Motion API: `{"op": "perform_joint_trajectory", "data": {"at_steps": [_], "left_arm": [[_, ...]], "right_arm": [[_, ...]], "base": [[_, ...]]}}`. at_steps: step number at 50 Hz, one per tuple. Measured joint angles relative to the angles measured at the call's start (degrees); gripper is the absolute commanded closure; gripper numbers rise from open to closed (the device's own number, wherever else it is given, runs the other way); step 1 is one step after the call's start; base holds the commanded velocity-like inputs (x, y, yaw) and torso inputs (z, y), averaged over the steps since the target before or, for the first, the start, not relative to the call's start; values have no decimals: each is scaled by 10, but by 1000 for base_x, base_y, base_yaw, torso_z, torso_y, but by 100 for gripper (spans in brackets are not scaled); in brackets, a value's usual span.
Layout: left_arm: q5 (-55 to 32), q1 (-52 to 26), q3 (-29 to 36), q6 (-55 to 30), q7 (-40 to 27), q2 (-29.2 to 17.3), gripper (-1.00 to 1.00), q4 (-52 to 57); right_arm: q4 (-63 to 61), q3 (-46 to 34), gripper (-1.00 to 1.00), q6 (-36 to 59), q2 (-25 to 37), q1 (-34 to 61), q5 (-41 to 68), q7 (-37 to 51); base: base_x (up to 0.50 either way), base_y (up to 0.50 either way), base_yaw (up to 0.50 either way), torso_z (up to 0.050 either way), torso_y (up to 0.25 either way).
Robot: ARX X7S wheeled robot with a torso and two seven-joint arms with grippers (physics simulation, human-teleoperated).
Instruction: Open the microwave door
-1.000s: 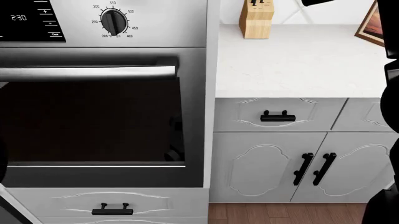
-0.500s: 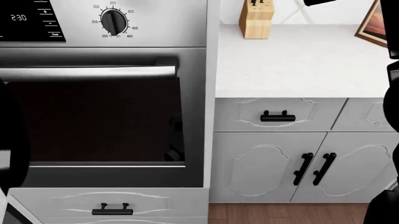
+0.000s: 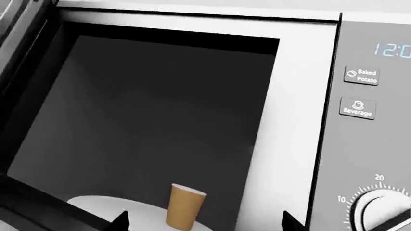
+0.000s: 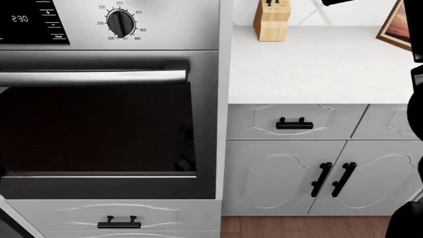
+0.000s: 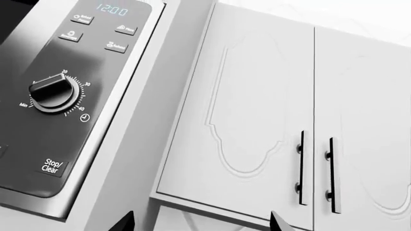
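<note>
In the left wrist view the microwave (image 3: 297,125) stands with its dark cavity exposed. The door (image 3: 18,26) is swung out, only its edge showing at one corner. Inside, a brown paper cup (image 3: 185,207) stands on the white turntable (image 3: 106,208). My left gripper (image 3: 205,224) is open in front of the cavity, only its two black tips visible, nothing between them. My right gripper (image 5: 203,222) is open too, below the microwave's control panel (image 5: 61,57) and dial (image 5: 53,92). The microwave is out of the head view.
White wall cabinet doors (image 5: 257,120) with black handles (image 5: 301,168) sit beside the microwave. The head view shows a steel oven (image 4: 106,129), a white counter (image 4: 317,64) with a knife block (image 4: 272,20), drawers and cupboards below. My right arm (image 4: 416,99) darkens that view's right edge.
A dark part of my left arm rose along the head view's left edge half a second ago and has since gone out of view. The oven and cabinets are unchanged.
</note>
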Motion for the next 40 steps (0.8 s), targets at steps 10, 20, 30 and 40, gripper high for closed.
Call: {"op": "perform_joint_trajectory", "data": {"at_steps": [10,20,30,40], "left_arm": [[21,-4,5,-1,-7,-20,-100,-3],[37,-16,9,-9,-4,-49,-100,-13],[57,-26,30,-12,11,-65,-100,-27],[77,-36,52,-8,29,-83,-100,-27]], "right_arm": [[4,-3,-100,-4,-1,0,0,1],[14,-9,-100,-19,-2,-4,-5,1],[25,-17,-100,-35,-5,-7,-10,1],[36,-24,-100,-53,-7,-11,-16,1]], "base": [[0,0,0,0,0],[0,0,0,0,0],[0,0,0,2,0],[0,0,0,4,2]]}}
